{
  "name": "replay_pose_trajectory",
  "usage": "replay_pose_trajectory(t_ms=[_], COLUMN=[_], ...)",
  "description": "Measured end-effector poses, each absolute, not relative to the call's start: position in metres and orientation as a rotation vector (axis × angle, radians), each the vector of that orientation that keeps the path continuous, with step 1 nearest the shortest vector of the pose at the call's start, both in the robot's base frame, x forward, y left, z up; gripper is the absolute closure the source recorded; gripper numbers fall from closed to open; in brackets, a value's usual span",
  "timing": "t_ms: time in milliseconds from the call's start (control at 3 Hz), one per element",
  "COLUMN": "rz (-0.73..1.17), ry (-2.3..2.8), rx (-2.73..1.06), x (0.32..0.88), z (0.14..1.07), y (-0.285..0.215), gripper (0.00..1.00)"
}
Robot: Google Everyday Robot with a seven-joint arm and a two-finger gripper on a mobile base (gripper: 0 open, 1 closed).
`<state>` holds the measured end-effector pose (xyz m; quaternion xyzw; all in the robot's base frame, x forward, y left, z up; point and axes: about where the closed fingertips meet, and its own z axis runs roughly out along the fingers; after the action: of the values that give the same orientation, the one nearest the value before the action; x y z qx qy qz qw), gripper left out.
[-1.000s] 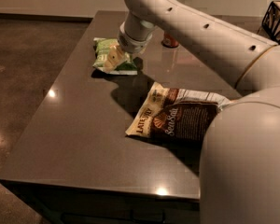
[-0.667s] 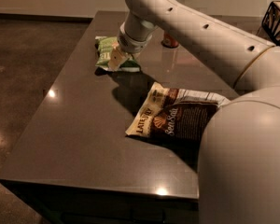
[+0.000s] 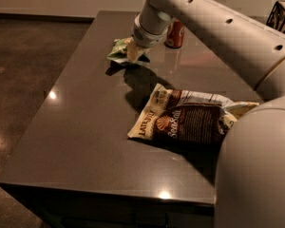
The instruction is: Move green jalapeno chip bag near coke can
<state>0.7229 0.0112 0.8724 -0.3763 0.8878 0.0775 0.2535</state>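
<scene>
At far end of bench (image 3: 85, 127): gripper (image 3: 134, 51) is clamped on the green bag (image 3: 118, 50), jaws closed on the bag's right end. Bag looks held just clear of the surface, with a dark shadow under it. Its long axis runs roughly left-right, free end pointing left away from the gripper. It's crumpled and the print is unreadable.

Can (image 3: 175, 33) stands upright just right of the gripper, near the bag but not touching. Its left side and top are hidden by the arm (image 3: 213, 18).

Brown bag (image 3: 190, 120) lies flat mid-bench, well apart from both. Its long axis is left-right, and its right end is cut off by the robot's body in the lower right corner.

Count: 1 green bag, 1 can, 1 brown bag, 1 gripper.
</scene>
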Motion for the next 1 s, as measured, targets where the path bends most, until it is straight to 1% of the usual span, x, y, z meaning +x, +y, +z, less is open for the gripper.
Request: replay_pose_trajectory(t_ms=[333, 667, 1000], rz=[0.157, 0.122, 0.133], ry=[2.411, 2.407, 2.394], rx=[-1.014, -1.008, -1.028], x=[0.722, 0.72, 0.719], z=[0.887, 0.895, 0.896], y=[-0.018, -0.045, -0.066], gripper=[1.0, 0.82, 0.59])
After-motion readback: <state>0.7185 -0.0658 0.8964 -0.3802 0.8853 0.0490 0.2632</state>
